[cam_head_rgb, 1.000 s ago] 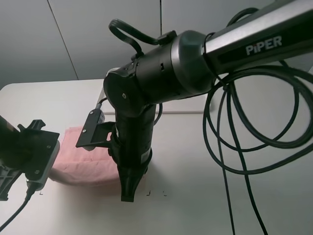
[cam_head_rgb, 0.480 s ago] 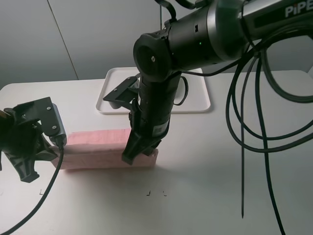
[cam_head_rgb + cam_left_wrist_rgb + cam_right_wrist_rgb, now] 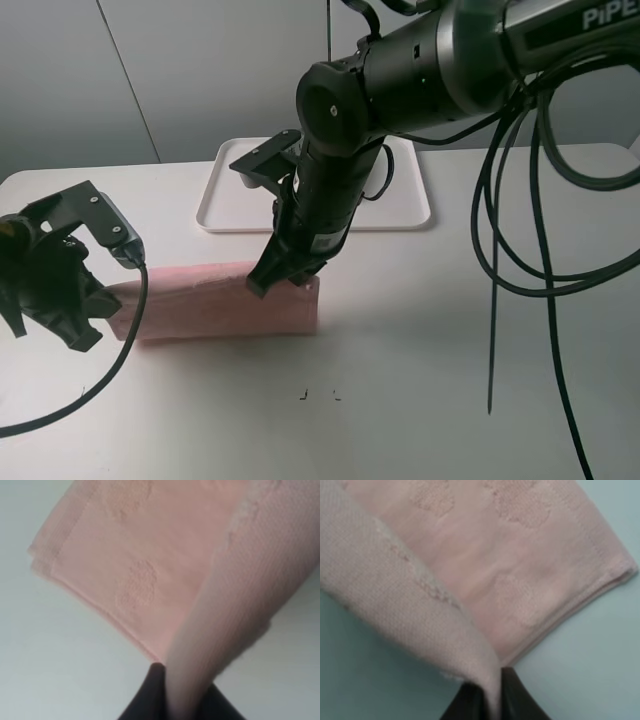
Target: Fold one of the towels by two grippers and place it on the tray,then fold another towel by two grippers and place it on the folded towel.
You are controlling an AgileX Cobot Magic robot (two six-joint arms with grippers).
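Observation:
A pink towel [image 3: 215, 305] lies on the white table in front of the white tray [image 3: 400, 212], with its near edge lifted off the table. My left gripper [image 3: 100, 320] is shut on the towel's left corner; the left wrist view shows the fabric [image 3: 235, 595] pinched between dark fingertips [image 3: 152, 690]. My right gripper [image 3: 270, 282] is shut on the towel's right corner; the right wrist view shows the cloth [image 3: 420, 610] rising from the fingertips [image 3: 512, 695]. Only one towel is in view.
The tray sits at the back centre of the table and holds nothing. Black cables [image 3: 520, 250] hang from the right arm over the right side of the table. Small marks [image 3: 318, 395] are on the table near the front edge.
Both grippers have risen and moved back with the towel's near edge. The right arm has swung away from the camera, uncovering the tray. The towel now stands as a raised strip.

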